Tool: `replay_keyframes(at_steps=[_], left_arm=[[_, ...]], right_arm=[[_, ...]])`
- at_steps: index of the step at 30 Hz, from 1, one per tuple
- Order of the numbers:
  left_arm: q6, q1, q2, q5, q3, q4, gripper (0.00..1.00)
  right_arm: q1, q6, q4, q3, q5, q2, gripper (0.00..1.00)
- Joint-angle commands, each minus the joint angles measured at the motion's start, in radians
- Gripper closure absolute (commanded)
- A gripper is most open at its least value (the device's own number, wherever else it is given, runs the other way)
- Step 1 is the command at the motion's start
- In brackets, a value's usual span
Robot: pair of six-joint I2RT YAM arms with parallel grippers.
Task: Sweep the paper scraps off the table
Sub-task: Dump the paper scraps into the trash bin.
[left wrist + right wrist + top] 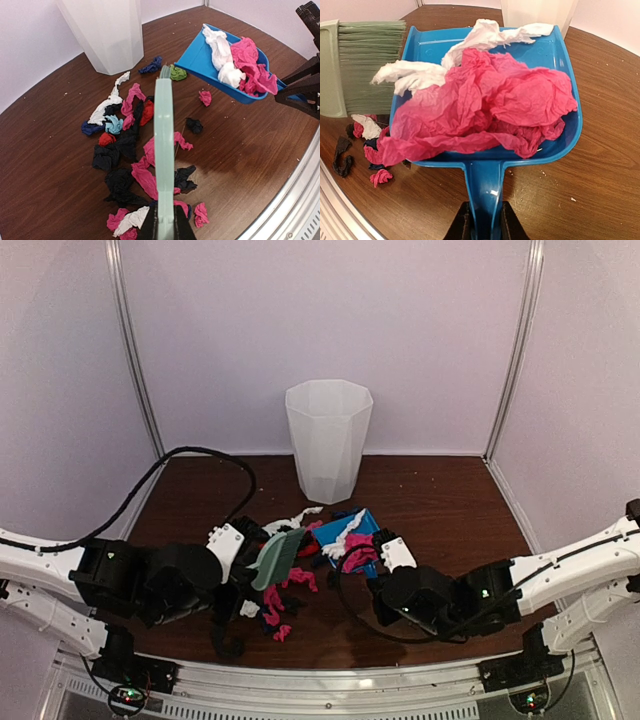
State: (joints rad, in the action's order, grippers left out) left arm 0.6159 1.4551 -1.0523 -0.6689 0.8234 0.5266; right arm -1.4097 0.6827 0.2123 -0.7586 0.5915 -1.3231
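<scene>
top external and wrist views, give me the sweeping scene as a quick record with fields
dustpan: blue, handle clamped in right end effector
dustpan load: pink and white paper scraps
brush: mint green, held by left end effector, bristles beside the dustpan
table: dark wood, many loose scraps lying on it, pink, black, white, red, navy, green
bin: white, upright beyond the pile
</scene>
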Motion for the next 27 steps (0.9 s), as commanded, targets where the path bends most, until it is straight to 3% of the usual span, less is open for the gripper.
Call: replay_keyframes(at_steps=[1, 13, 27], left_arm=[[0.032, 0.007, 0.025, -0.067, 0.014, 0.006, 1.0], [0.056, 0.001, -0.027, -0.132, 0.019, 0.036, 1.0], [0.013, -0.078, -0.061, -0.079, -0.012, -0.025, 1.0]], right_arm=[[0.04, -0.019, 0.108, -0.075, -0.012, 0.017, 1.0], [0.188, -0.166, 0.205, -0.335, -0.164, 0.007, 1.0], [0.383, -0.317, 0.354, -0.875, -0.363, -0.261, 1.0]])
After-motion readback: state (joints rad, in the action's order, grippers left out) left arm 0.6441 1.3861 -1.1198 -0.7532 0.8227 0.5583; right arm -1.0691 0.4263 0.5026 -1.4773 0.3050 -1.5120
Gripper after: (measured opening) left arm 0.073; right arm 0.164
